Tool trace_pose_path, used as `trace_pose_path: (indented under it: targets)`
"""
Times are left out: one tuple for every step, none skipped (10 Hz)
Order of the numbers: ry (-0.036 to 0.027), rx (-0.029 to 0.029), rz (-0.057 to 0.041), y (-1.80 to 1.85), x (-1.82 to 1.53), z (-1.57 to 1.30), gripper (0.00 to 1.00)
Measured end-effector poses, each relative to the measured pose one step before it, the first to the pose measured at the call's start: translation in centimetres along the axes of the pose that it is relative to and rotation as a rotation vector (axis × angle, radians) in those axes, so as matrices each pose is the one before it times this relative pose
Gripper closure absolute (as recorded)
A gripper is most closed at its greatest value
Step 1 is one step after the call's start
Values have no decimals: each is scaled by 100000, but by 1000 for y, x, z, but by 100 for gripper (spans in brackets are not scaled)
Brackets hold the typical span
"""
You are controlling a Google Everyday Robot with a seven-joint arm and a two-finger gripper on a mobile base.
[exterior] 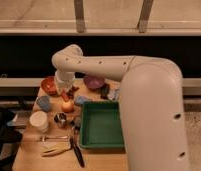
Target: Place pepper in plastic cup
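Note:
My gripper (67, 93) hangs below the white wrist at the back left of the table, high up and a little behind the round orange fruit (67, 106). It is shut on the pepper (71, 92), a slim orange-red piece that sticks out at its tip, off the table. The plastic cup (43, 103), small and light blue, stands upright to the lower left of the gripper, about a hand's width away. The cup's inside is not visible.
An orange-red bowl (49, 85) and a purple bowl (94, 81) stand at the back. A white container (38, 121), a metal cup (60, 119), a green tray (101, 142), a pale yellow piece (56, 148) and a black utensil (76, 152) lie nearer the front.

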Motion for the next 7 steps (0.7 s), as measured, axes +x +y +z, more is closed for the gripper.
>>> trace_pose_path:
  targets:
    - [-1250, -774, -1953, 625, -784, 774, 100]
    - [-2214, -1137, -2208, 795, -576, 773, 100]
    - [-1955, -978, -1589, 595, -478, 501, 100]
    - [-2302, -945, -1611, 642, -700, 589, 100]
    - [-2827, -1387, -1918, 1005, -1018, 652, 100]
    - [-1965, -1637, -1934, 1073, -941, 578, 100]
    - [-188, -232, -103, 130, -91, -27, 100]
